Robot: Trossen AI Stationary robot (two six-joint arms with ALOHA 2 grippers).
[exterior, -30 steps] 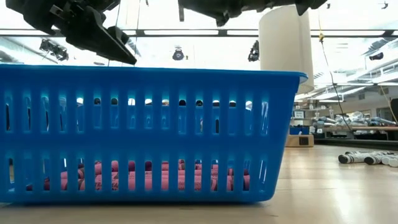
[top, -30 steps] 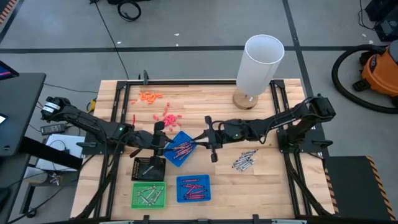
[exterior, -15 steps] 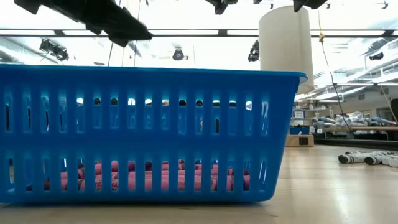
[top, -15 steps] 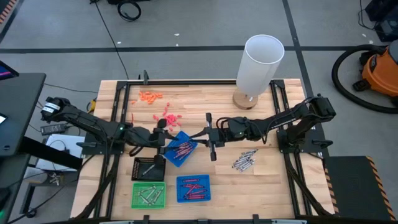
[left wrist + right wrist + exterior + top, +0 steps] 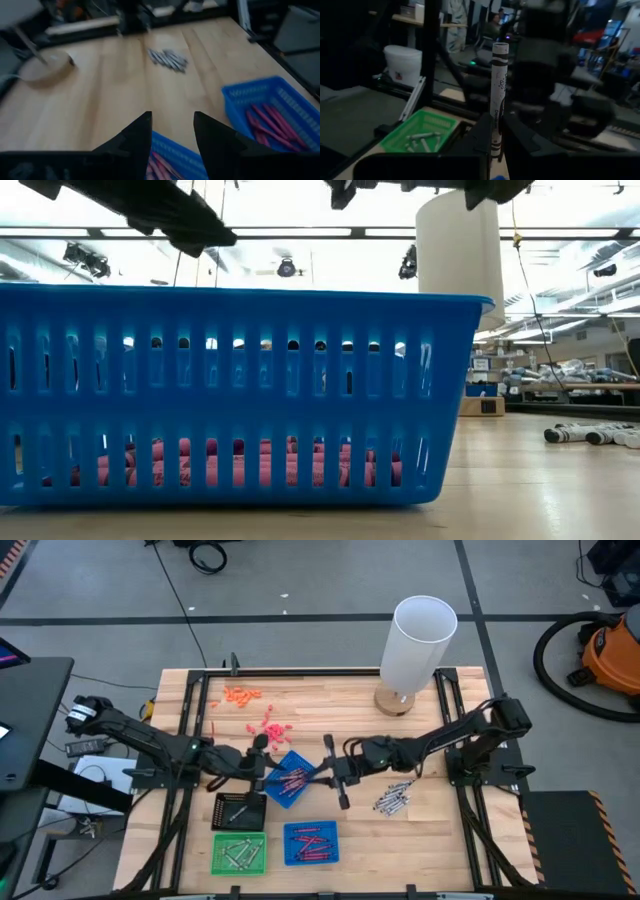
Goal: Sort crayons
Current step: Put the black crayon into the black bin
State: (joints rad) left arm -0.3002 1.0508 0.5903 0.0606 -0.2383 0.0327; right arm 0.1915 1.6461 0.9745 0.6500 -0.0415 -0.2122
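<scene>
On the bench's left side our left gripper (image 5: 262, 743) hangs over the left corner of the tilted blue tray (image 5: 290, 778) of red crayons (image 5: 293, 779), jaws parted and empty. Just right of that tray our right gripper (image 5: 333, 768) has its jaws clamped on one grey crayon (image 5: 498, 95), which stands upright between them, long axis crosswise to the fingers. The green tray (image 5: 240, 853) of grey crayons lies near-left of it, and we judge that the drop spot. More grey crayons (image 5: 394, 797) lie loose to the right.
</scene>
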